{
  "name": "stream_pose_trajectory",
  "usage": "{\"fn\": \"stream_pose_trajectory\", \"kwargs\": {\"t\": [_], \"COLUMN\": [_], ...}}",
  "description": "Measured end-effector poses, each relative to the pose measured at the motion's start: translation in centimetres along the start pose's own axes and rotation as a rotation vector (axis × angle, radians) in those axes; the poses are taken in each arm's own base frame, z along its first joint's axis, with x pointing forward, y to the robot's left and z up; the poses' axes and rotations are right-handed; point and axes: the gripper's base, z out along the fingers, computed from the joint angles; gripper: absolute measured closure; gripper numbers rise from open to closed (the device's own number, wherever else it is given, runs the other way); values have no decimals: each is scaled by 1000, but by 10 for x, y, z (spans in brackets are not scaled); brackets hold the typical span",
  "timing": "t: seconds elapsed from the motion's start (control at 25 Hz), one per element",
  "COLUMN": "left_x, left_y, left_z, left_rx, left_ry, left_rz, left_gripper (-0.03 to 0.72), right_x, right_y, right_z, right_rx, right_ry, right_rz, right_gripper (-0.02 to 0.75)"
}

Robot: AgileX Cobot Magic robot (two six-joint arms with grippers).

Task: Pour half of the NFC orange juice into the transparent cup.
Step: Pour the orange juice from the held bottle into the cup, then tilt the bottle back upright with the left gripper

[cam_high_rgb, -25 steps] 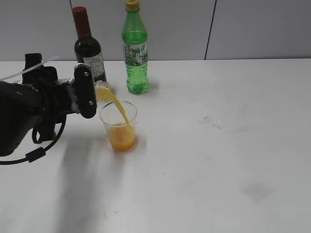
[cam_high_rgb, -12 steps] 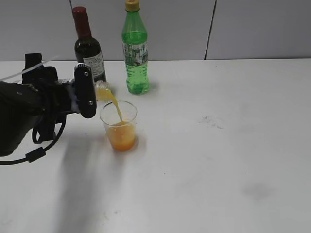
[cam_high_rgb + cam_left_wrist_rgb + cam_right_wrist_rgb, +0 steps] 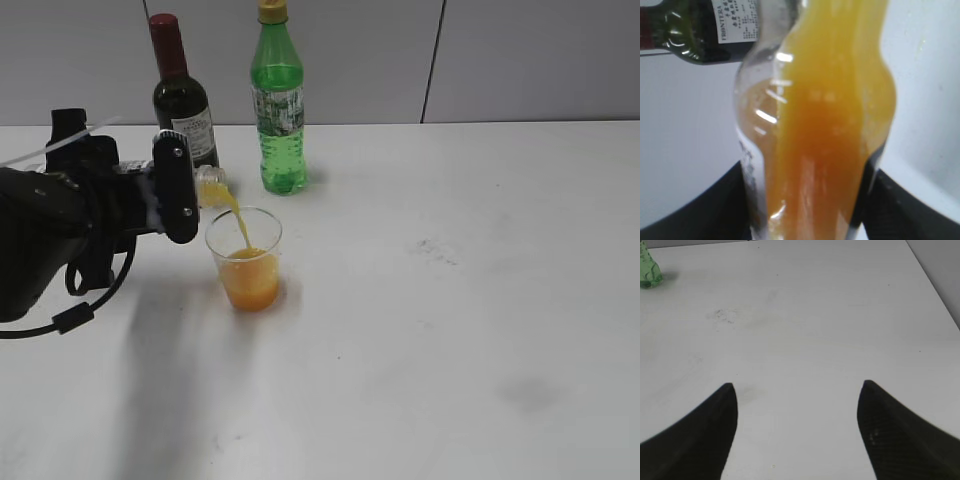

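Observation:
My left gripper (image 3: 178,190) is shut on the NFC orange juice bottle (image 3: 210,186), tipped on its side with its neck over the transparent cup (image 3: 245,258). A thin orange stream runs from the neck into the cup, which stands on the white table and holds juice to about half its height. In the left wrist view the bottle (image 3: 825,115) fills the frame between my left gripper's (image 3: 810,210) dark fingers, with juice along its length. My right gripper (image 3: 797,390) is open and empty above bare table; it is out of the exterior view.
A dark wine bottle (image 3: 182,100) stands just behind my left gripper, also in the left wrist view (image 3: 695,30). A green soda bottle (image 3: 278,105) stands behind the cup; its base shows in the right wrist view (image 3: 649,272). The table's right edge (image 3: 935,285) is near.
The stream from the bottle has grown thinner and falls closer to the cup's near rim. The juice in the cup has risen slightly. Neither arm has visibly moved.

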Motion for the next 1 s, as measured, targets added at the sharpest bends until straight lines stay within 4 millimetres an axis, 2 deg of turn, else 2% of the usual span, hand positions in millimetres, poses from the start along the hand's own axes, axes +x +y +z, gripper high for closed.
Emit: {"fn": "stream_pose_trajectory", "kwargs": {"t": [0.72, 1.0], "left_x": [0, -9], "left_y": [0, -7], "left_z": [0, -1], "left_rx": [0, 90], "left_ry": [-2, -89], "left_rz": [-5, -290], "left_gripper": [203, 203], "right_x": [0, 0], "right_y": [0, 0], "right_z": [0, 0], "right_rx": [0, 0], "right_ry": [0, 0], "right_rz": [0, 0], "right_gripper": [167, 167]}}
